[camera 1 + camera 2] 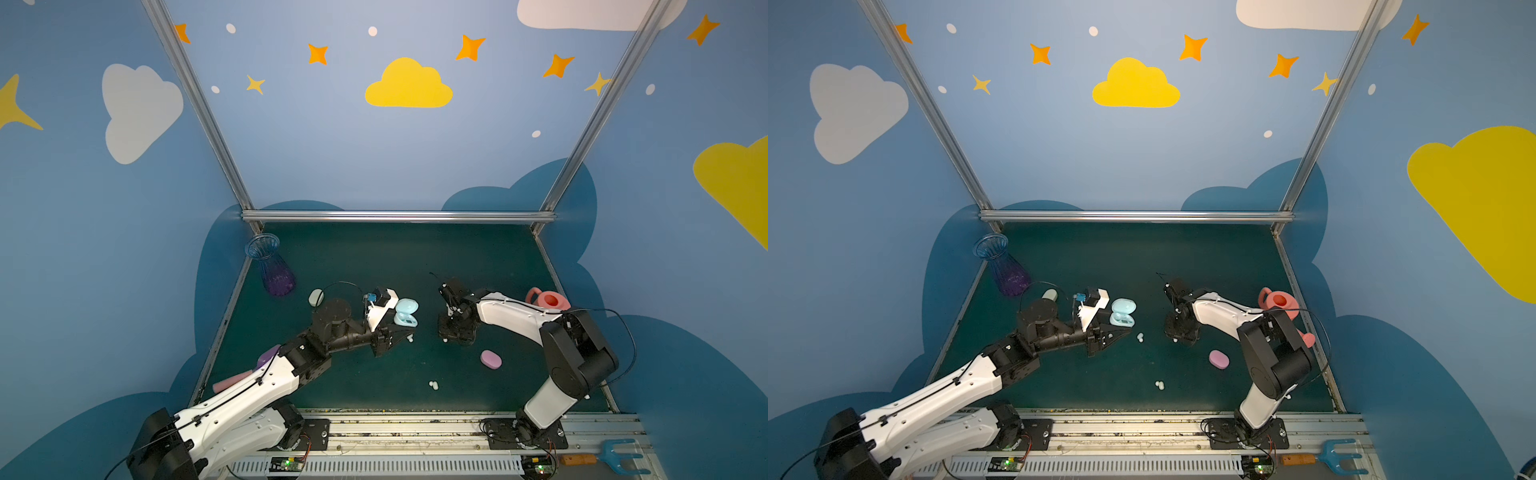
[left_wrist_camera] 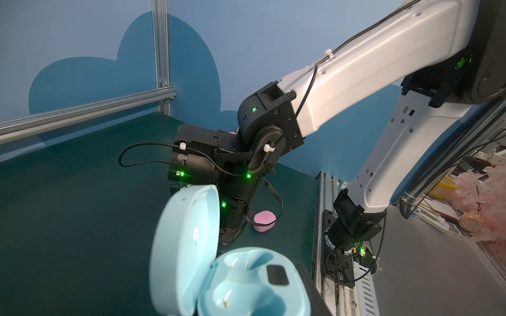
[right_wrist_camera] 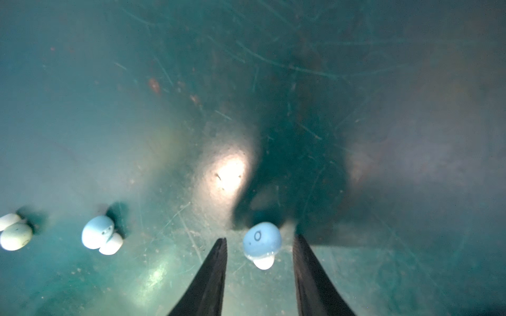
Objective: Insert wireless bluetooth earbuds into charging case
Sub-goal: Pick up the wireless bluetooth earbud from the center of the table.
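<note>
The right tool (image 3: 260,237) stood spread, one finger on each side of a pale blue earbud (image 3: 261,240) that lay on the bench (image 1: 374,257). There was a gap on both sides and nothing was pinched yet. The left tool (image 1: 399,330) seemed pressed onto the base of the open blue case (image 2: 246,284). Only one dark finger showed along the case's side, so that grip is a judgement.

In a top view the blue case (image 1: 405,312) lay near the bench's middle, with the right tool at its three o'clock.

The earbud looked tiny, light, hard and glossy, with a rounded body and a small whitish tip, so it would probably squirt out of an off-centre pinch. The best hold seemed to be across the flanks of the wider blue lobe, low and square.

Only the right wrist view showed the gaps beside the earbud, since from above the wrist hid that spot. Only the left wrist view showed both wells of the case empty, one with a gold contact. Only the top views showed the whole layout. A closed pink case (image 1: 490,359) lay at five o'clock from the right tool, and a loose pair of earbuds (image 1: 433,385) lay at six o'clock from the blue case.
</note>
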